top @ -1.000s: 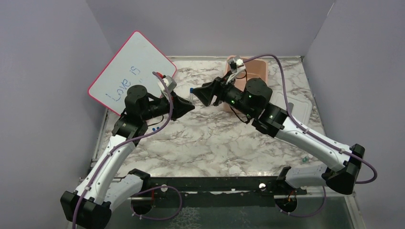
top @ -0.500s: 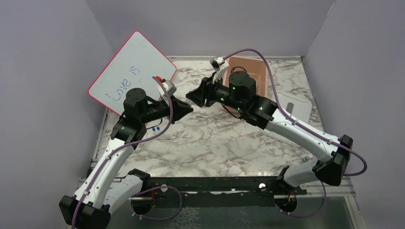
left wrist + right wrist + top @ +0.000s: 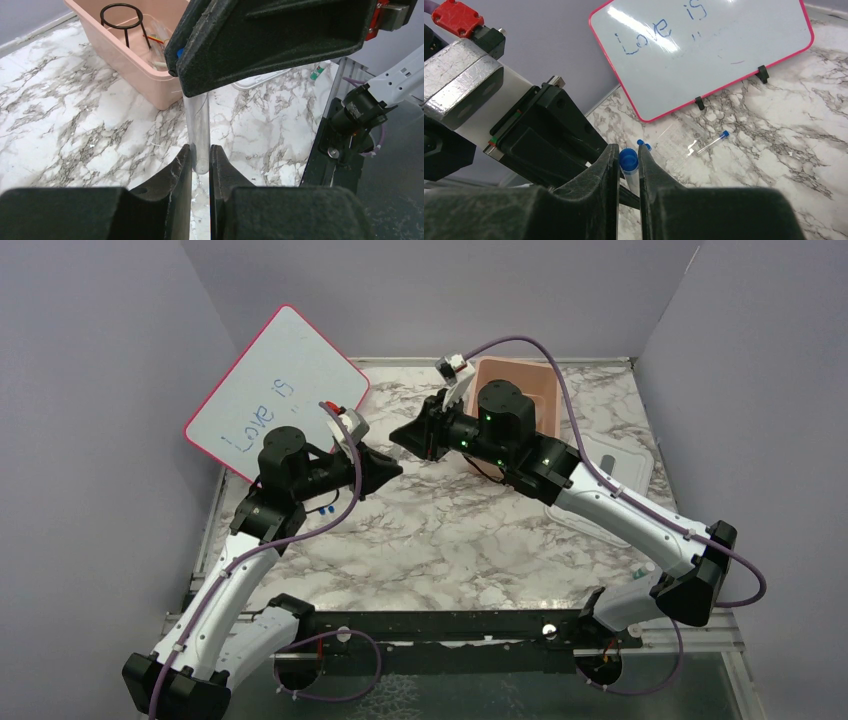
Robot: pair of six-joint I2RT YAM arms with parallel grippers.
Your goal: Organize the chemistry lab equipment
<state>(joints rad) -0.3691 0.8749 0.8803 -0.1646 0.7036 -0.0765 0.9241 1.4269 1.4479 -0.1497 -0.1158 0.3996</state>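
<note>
Left gripper (image 3: 201,160) is clamped on the bottom of the tube (image 3: 197,125), which is upright in mid-air. Right gripper (image 3: 629,155) is pinched round its blue cap. Dicey bit imo: right only has the cap, so if left lets go it could slip and hit the table (image 3: 75,115). Both tugging might crack it.

Count: one held tube, two loose vials (image 3: 711,142) far as I can tell, one tub (image 3: 125,55) holding one ring stand (image 3: 127,35) and one rod (image 3: 155,37), one whiteboard (image 3: 704,50).

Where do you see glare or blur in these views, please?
Right wrist view: white glare streaks on the whiteboard wash over its blue writing, and the right pincer looks soft. Left wrist view: the clear tube is sharp. Top view: even light, soft shadows.
</note>
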